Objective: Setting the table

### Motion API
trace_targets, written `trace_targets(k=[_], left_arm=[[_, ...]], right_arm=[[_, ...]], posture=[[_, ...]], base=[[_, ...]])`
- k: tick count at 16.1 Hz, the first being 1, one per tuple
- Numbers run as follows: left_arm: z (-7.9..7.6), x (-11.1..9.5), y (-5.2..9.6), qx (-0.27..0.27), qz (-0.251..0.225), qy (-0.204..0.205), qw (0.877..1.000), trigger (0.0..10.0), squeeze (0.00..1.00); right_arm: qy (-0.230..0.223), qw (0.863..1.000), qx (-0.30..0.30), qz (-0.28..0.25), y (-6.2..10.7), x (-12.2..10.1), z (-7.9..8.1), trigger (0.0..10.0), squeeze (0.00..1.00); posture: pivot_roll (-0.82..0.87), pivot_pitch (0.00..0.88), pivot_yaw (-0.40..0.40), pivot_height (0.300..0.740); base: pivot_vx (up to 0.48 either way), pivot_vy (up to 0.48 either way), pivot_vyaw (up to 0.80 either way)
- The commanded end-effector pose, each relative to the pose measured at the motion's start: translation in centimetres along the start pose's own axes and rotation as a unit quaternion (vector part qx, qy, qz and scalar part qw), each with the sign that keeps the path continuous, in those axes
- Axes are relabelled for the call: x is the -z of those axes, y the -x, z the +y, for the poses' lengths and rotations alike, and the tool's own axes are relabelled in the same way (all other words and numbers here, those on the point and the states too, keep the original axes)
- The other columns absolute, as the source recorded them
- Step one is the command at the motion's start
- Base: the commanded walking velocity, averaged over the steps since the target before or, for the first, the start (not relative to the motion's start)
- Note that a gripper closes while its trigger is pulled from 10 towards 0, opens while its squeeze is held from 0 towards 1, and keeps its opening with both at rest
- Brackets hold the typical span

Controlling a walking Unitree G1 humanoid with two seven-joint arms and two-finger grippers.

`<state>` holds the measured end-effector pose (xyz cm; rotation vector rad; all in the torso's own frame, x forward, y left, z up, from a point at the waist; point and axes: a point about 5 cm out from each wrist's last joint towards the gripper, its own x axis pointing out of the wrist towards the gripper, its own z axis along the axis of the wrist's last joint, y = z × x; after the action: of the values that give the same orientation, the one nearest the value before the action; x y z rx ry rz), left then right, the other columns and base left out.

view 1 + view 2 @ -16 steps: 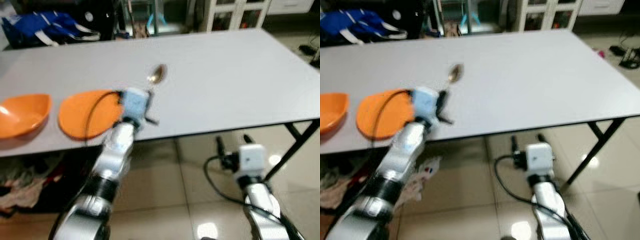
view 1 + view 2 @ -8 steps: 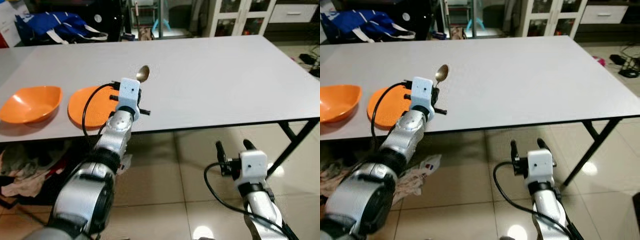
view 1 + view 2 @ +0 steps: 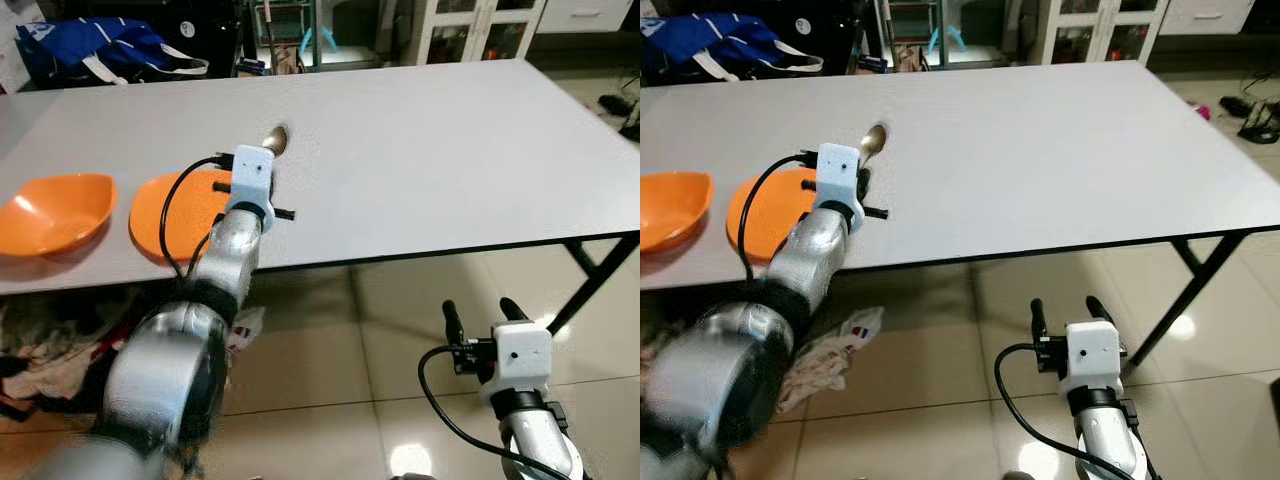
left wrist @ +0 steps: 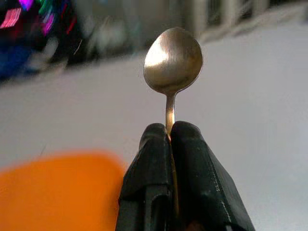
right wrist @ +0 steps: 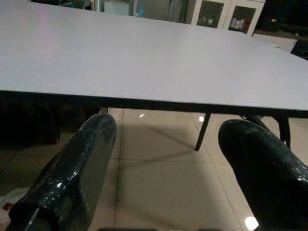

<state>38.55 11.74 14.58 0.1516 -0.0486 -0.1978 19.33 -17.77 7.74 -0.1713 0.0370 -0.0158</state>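
The left gripper point(image 4: 169, 139), fingers clamped together on the thin handle of a small metal spoon point(image 4: 173, 60), holds it above the white table point(image 3: 450, 150) beside the flat orange plate point(image 3: 165, 215), while the right gripper point(image 5: 168, 159) hangs low with fingers apart.

Table point(image 3: 430, 150): broad bare grey top from centre to right edge and back to the far edge; open passage for a claw there.

Left near part occupied: orange plate point(image 3: 175, 215) just behind the near edge, orange bowl point(image 3: 50, 210) beside it, further left, a narrow gap between them.

Left claw point(image 4: 168, 137) holds a spoon point(image 3: 274, 138) about level, pointing forward, just right of the plate; arm crosses the near table edge there.

Right claw point(image 3: 478, 315), fingers apart, hangs below table level over tiled floor point(image 3: 330, 340); the table edge above and a black table leg point(image 3: 590, 280) to the right bound its way up.
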Motion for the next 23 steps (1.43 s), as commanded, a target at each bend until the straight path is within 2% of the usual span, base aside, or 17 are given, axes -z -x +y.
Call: trace_targets(k=[1, 2, 3, 5, 6, 7, 8, 10, 14, 19, 23], left_arm=[[-0.4, -0.9, -0.1, 0.022, -0.029, -0.014, 0.999, 0.0, 0.0], [0.4, -0.5, 1.6, 0.027, -0.051, 0.005, 0.998, 0.0, 0.0], [0.7, -0.2, 2.9, 0.036, -0.056, 0.001, 0.998, 0.0, 0.0], [0.9, 0.6, 4.6, 0.041, -0.054, 0.002, 0.998, 0.0, 0.0], [1.4, 1.6, 6.9, 0.023, -0.055, 0.011, 0.998, 0.0, 0.0], [1.4, 1.7, 7.5, 0.021, -0.056, 0.013, 0.998, 0.0, 0.0], [0.6, 1.2, 9.0, 0.032, -0.08, 0.013, 0.996, 0.0, 0.0], [-0.2, 0.9, 10.1, 0.038, -0.078, 0.024, 0.996, 0.0, 0.0], [0.1, 1.1, 9.2, 0.019, -0.052, 0.015, 0.998, 0.0, 0.0], [-0.9, 0.3, 7.5, 0.027, -0.048, 0.003, 0.998, 0.0, 0.0], [-0.6, 0.4, 7.5, 0.004, -0.042, 0.02, 0.999, 0.0, 0.0]], right_arm=[[-0.002, 1.0, 0.008, -0.008, -0.2, -0.5, -0.2, 10.0, 0.0], [-0.007, 1.0, -0.003, -0.009, -0.7, -0.5, 0.4, 10.0, 0.0], [-0.009, 1.0, -0.017, -0.012, -1.2, -0.5, 0.8, 10.0, 0.0], [-0.01, 1.0, -0.024, -0.014, -1.8, -0.5, 1.1, 10.0, 0.0], [-0.012, 0.999, -0.029, -0.021, -2.6, -0.7, 1.3, 10.0, 0.0], [-0.012, 0.999, -0.031, -0.022, -2.7, -0.8, 1.4, 10.0, 0.0], [-0.015, 0.999, -0.03, -0.027, -3.1, -1.0, 1.4, 10.0, 0.0], [-0.025, 0.999, -0.017, -0.034, -3.4, -1.2, 1.1, 10.0, 0.0], [-0.022, 0.999, -0.017, -0.031, -3.1, -1.0, 1.0, 10.0, 0.0], [-0.02, 0.999, -0.019, -0.026, -3.0, -0.8, 1.0, 10.0, 0.0], [-0.019, 0.999, -0.021, -0.023, -2.9, -0.6, 1.0, 10.0, 0.0]], posture=[[-0.2, 0.0, 0.09, 0.731], [-0.15, 0.0, 0.076, 0.731], [-0.11, 0.0, 0.065, 0.731], [-0.09, 0.0, 0.057, 0.731], [-0.06, 0.0, 0.04, 0.731], [-0.06, 0.0, 0.04, 0.731], [-0.06, 0.0, 0.032, 0.731], [-0.06, 0.0, 0.032, 0.731], [-0.07, 0.0, 0.035, 0.731], [-0.08, 0.0, 0.038, 0.731], [-0.08, 0.0, 0.037, 0.731]], base=[[0.0, 0.0, 0.0], [0.0, 0.0, 0.0], [0.0, 0.0, 0.0], [0.0, 0.0, 0.0], [0.0, 0.0, 0.0], [0.0, 0.0, 0.0], [0.0, 0.0, 0.0], [0.0, 0.0, 0.0], [0.339, 0.0, 0.0], [0.473, 0.0, 0.0], [0.453, 0.076, 0.0]])
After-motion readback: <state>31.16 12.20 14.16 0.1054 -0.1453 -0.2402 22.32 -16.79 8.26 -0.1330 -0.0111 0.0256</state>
